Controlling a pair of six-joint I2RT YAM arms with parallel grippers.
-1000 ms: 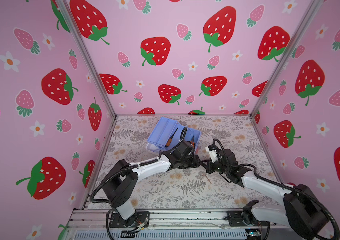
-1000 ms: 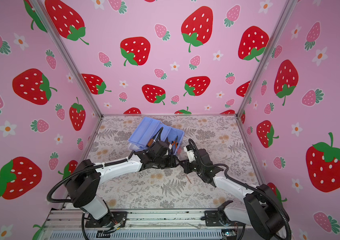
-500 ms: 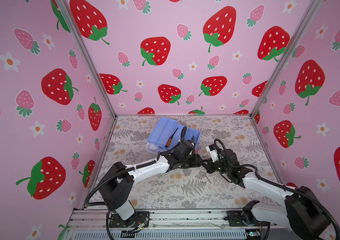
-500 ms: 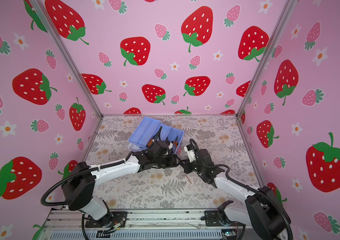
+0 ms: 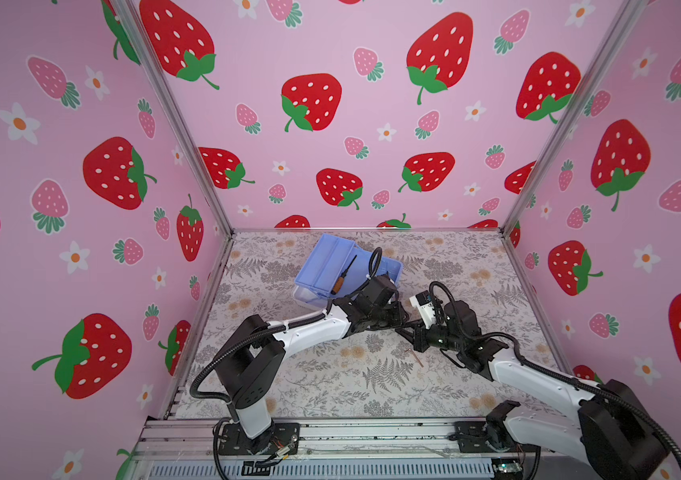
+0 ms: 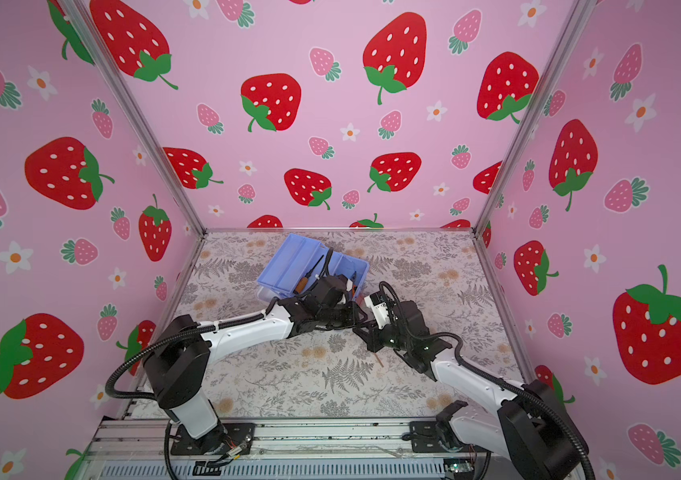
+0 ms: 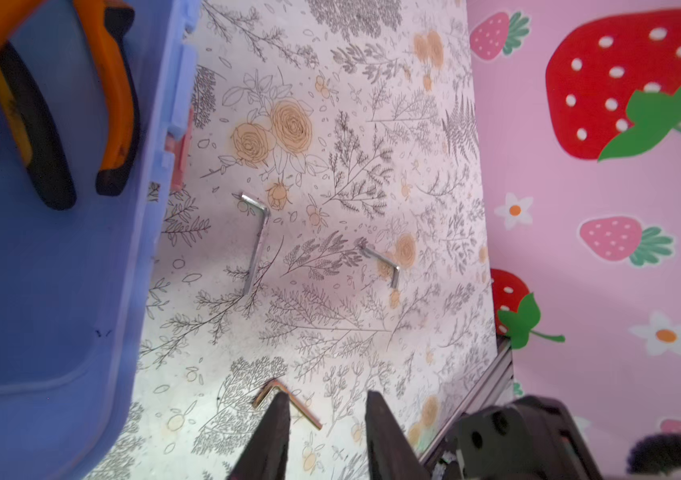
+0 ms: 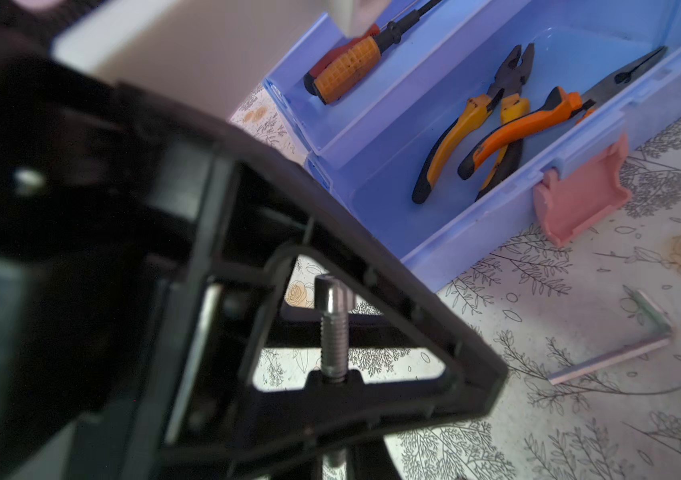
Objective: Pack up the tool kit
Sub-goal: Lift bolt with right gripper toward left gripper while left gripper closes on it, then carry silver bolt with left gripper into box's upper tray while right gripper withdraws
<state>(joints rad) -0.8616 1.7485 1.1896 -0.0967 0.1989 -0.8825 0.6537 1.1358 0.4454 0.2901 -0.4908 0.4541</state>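
The tool kit's periwinkle base (image 5: 393, 266) lies open at the back, its tray (image 5: 322, 262) tilted over the white lid (image 5: 302, 296). A screwdriver (image 5: 341, 279) rests in the tray, and orange-handled pliers (image 8: 467, 129) lie in the base. Three hex keys lie on the mat: two silver (image 7: 257, 245) (image 7: 384, 262) and a bronze one (image 7: 289, 399). My left gripper (image 7: 327, 395) hangs beside the base, jaws a little apart and empty, one fingertip (image 7: 278, 419) over the bronze key. My right gripper (image 5: 406, 332) meets it tip to tip. The left gripper's black body (image 8: 330, 395) hides its jaws.
A pink latch (image 8: 580, 195) hangs from the base's front wall. The bronze hex key (image 5: 414, 358) lies on the floral mat in front of the grippers. Pink strawberry walls close in the back and both sides, and a metal rail (image 5: 330, 432) runs along the front.
My left gripper has moved right and slightly back, toward the right gripper. The right arm has barely moved.
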